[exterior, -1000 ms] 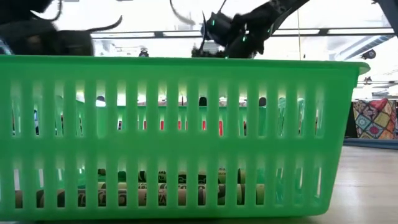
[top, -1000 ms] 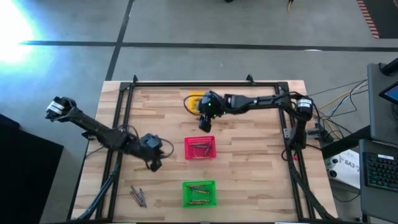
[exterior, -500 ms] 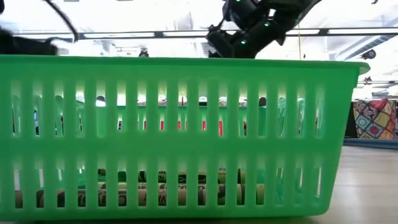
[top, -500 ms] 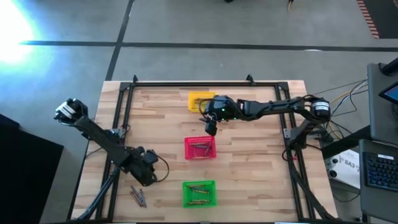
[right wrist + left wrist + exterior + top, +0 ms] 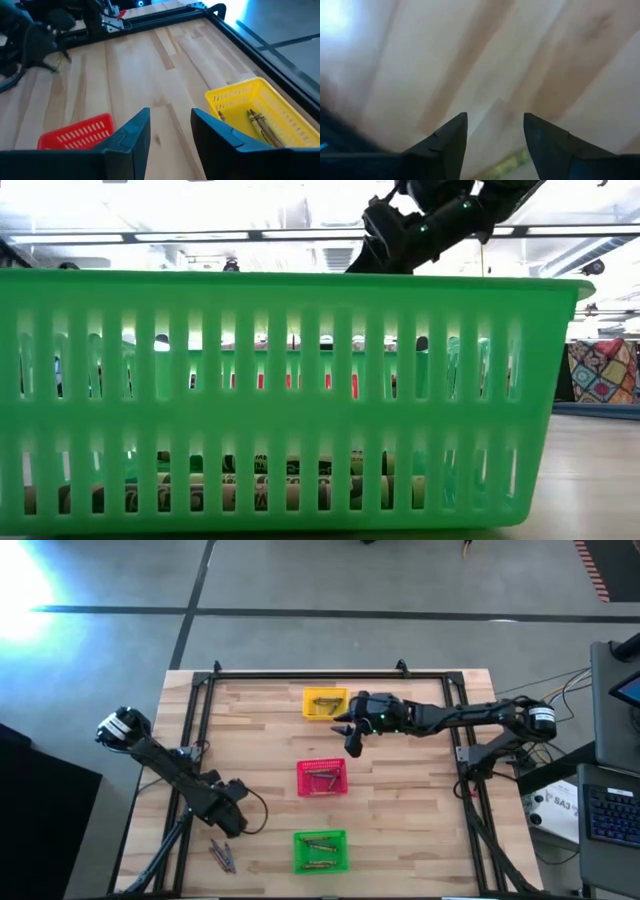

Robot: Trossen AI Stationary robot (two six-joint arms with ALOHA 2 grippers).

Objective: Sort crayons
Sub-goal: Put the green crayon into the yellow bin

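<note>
Wooden table (image 5: 400,800) is seen with green basket (image 5: 320,851), red basket (image 5: 322,778), yellow basket (image 5: 323,702), each with crayons inside. Right gripper (image 5: 352,743) is hung between yellow and red baskets, fingers apart, empty. Left gripper (image 5: 229,823) is poised, fingers apart, near loose crayons (image 5: 222,855).

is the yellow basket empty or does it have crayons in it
Not empty. The yellow basket holds a few crayons lying flat on its floor, clear in the right wrist view; the high view shows thin sticks inside it too.
</note>
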